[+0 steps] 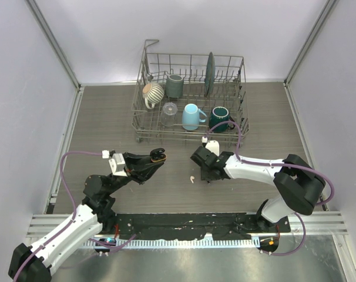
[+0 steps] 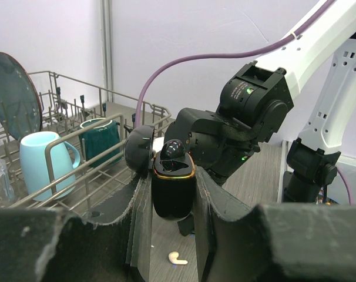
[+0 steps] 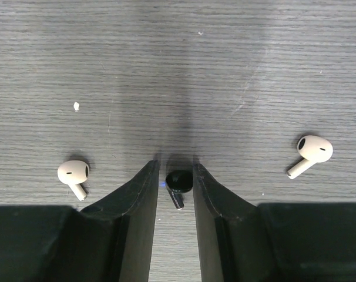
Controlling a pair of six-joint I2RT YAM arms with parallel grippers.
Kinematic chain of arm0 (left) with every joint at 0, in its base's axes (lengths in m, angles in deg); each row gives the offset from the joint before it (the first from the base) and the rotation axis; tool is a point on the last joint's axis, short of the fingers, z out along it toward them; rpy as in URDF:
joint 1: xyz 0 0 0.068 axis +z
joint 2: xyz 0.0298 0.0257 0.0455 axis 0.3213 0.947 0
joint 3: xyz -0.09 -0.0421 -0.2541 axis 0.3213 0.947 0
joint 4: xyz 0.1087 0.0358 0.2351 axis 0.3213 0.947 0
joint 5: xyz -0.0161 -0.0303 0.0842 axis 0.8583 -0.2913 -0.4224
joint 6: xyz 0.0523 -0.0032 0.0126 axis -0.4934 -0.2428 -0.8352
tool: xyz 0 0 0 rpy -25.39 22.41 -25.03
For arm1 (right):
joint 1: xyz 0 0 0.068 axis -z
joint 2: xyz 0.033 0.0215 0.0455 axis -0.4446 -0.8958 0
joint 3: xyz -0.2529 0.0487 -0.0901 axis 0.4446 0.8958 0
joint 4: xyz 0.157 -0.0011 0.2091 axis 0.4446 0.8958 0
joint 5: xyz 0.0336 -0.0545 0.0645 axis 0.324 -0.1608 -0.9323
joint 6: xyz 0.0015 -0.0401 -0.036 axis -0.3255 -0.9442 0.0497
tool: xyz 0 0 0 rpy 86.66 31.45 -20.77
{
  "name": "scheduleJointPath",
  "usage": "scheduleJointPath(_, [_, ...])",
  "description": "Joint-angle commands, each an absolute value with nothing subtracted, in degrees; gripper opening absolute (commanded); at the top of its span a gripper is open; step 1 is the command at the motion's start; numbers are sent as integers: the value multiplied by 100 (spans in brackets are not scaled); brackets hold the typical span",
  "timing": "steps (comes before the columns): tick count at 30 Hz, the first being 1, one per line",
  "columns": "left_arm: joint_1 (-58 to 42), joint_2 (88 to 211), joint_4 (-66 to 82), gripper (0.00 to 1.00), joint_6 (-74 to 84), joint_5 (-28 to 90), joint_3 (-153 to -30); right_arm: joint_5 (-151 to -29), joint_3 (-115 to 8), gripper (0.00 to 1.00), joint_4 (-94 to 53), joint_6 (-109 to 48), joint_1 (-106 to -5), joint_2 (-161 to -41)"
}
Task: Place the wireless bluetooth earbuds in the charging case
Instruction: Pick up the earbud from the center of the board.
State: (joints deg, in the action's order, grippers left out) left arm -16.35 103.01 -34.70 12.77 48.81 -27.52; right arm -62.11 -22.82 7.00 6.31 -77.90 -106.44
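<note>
While the left gripper [image 2: 173, 202] clamps the open case [image 2: 172, 188], I count one black earbud [image 2: 173, 150] seated in it. My right gripper [image 3: 176, 170] brackets the second black earbud [image 3: 179, 182] on the table [image 3: 225, 70]; grip not confirmable. Two cream earbuds [image 3: 73, 174] lie loose either side, not yet inserted.

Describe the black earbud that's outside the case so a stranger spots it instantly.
From the dish rack, come nearer to the right pincer, lowered over the table. The earbud sits between its fingers: black, with a cream earbud lying loose on each side.
</note>
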Motion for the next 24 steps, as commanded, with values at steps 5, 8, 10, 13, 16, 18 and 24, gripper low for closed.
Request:
scheduleJointPath(5, [-1632,10298,-3708,0,1277,4844,-2742,-6232,-2336,37,852,603,-7772,-10653])
scheduleJointPath(8, [-1632,10280,-3708,0,1268,4844,-2733,-6250,-2319,38,861,611,-7772,-10636])
scheduleJointPath(10, [-1632,10289,-3699,0,1277,4835,-2725,-6285,-2301,37,861,603,-7772,-10610])
scheduleJointPath(13, [-1632,10306,-3725,0,1286,4844,-2725,-6302,-2292,36,861,550,-7781,-10583])
scheduleJointPath(16, [-1632,10368,-3769,0,1286,4852,-2733,-6372,-2301,34,861,497,-7772,-10583])
scheduleJointPath(18, [-1632,10394,-3805,0,1294,4861,-2725,-6382,-2292,34,852,488,-7772,-10592])
scheduleJointPath(24, [-1632,10377,-3805,0,1295,4861,-2707,-6373,-2266,34,905,497,-7772,-10531])
